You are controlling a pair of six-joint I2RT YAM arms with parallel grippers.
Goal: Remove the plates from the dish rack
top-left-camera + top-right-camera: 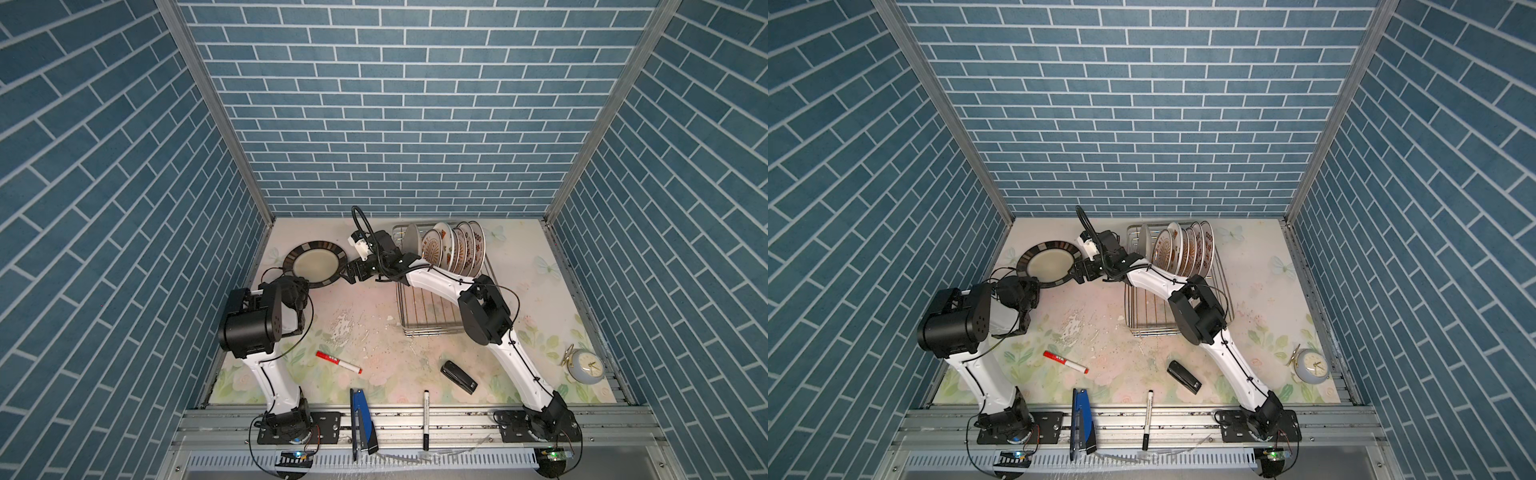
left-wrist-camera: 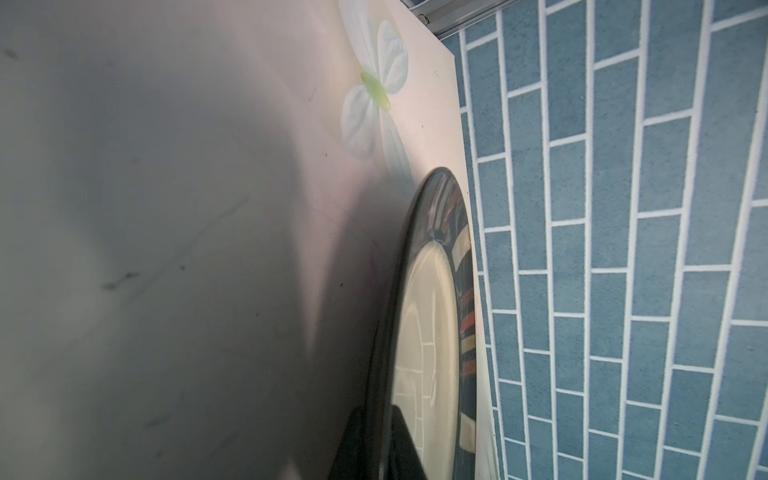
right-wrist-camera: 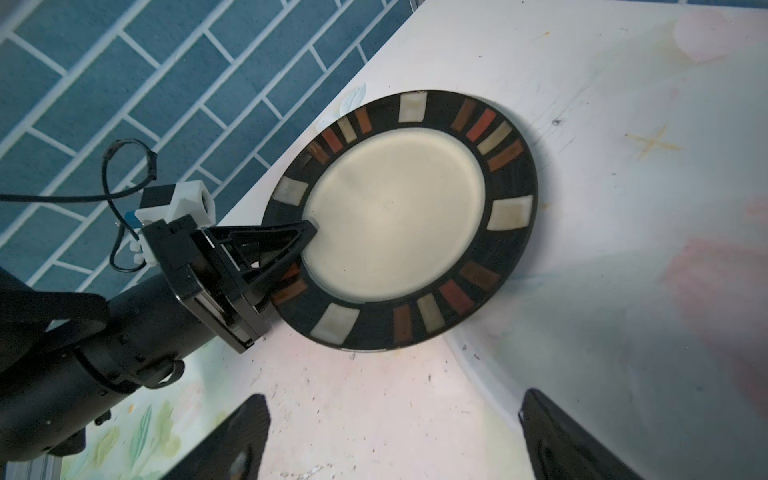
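Presently out of rack: one plate (image 3: 395,216), dark-rimmed, lying at the bench's (image 1: 374,299) far left corner, on it or just above, cannot tell which. Left jaws are clamping its rim; right jaws are gaping beside it, holding nothing. In rack (image 1: 428,320): about six plates (image 1: 446,249) are standing upright at the far end. Unloading is looking barely begun.

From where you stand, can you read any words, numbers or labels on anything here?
None reads clearly.
Red marker: white label print, blurred.
Black marker: pale print, too small.
Clock: dial marks too small.
Racked plates: printed patterns, any characters too small.
Dark-rimmed plate: colour blocks only, no writing.
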